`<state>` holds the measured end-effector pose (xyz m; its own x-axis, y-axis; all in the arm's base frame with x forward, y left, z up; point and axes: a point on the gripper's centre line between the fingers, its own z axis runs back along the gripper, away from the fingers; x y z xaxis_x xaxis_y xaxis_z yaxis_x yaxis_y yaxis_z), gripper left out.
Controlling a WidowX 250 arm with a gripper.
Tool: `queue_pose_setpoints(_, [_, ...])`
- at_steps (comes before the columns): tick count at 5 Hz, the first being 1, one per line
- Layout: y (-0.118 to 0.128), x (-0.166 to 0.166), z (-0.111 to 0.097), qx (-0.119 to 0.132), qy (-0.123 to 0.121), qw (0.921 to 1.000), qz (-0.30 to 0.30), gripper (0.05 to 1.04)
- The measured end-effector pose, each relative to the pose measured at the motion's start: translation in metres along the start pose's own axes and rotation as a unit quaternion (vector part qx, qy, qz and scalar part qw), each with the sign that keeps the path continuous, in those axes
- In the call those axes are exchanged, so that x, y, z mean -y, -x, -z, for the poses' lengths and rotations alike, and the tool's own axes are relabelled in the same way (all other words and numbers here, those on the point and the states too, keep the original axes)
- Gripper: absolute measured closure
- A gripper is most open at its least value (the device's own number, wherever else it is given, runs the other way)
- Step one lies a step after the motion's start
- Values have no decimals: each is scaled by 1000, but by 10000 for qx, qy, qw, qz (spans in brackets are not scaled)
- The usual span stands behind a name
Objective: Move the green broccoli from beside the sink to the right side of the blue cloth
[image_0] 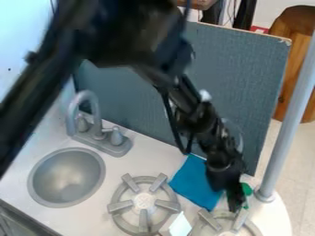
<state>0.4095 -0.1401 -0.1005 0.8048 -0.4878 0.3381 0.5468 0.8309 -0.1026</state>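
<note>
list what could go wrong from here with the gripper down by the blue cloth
The gripper hangs close to the burner with raised prongs, so a low sideways swing might snag on them.

The green object is partly hidden behind the gripper and near the grey post; it could get knocked against it.

The blue cloth lies loose alongside and might get dragged.
</note>
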Motion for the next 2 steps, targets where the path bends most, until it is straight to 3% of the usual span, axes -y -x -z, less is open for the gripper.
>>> queue_pose_setpoints(1, [4,-16,-60,211,-162,9996,-77,79])
queue_pose_setpoints(2, [37,-28,-128,103,-556,9983,-167,79])
